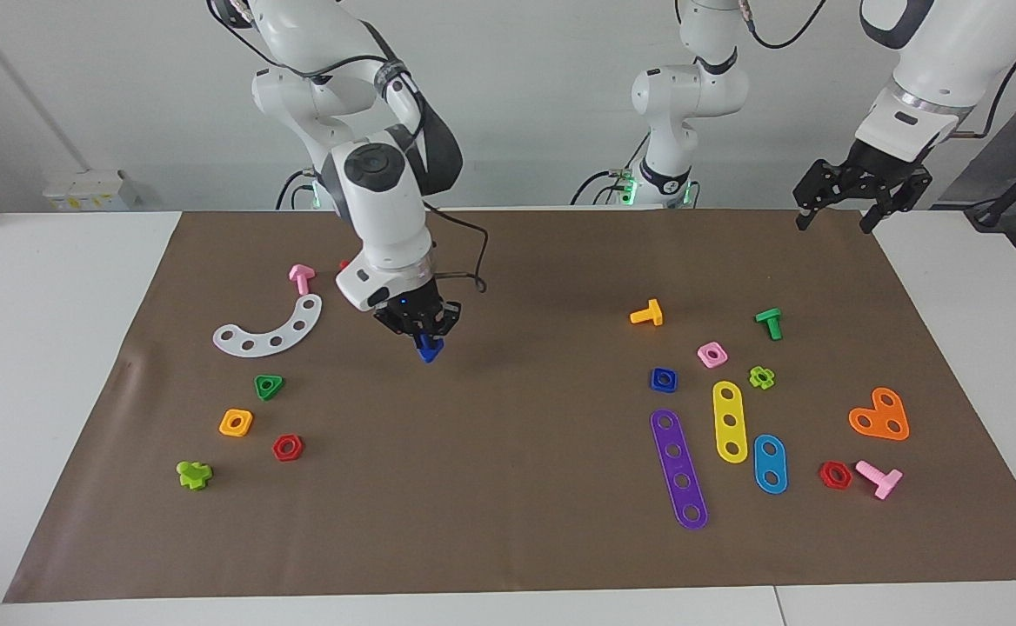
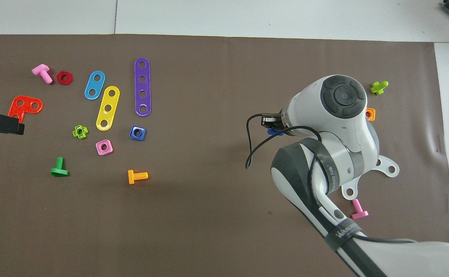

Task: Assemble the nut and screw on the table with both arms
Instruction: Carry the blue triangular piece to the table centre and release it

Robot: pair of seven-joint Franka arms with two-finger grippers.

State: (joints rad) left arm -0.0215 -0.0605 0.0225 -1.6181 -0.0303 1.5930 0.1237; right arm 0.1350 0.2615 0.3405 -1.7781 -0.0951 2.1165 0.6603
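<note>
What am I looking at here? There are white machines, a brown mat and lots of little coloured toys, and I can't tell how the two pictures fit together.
These are two robot arms at a table. One picture faces them from across it; the other looks down from above their own end, so the sides are swapped. Toy nuts, bolts and strips with holes lie scattered on the brown mat. The right gripper is shut on a dark-blue screw and holds it in the air over the middle of the mat. The matching dark-blue nut lies toward the left arm's end, beside a pink square nut. The left gripper waits, open, over the mat's corner.
</note>
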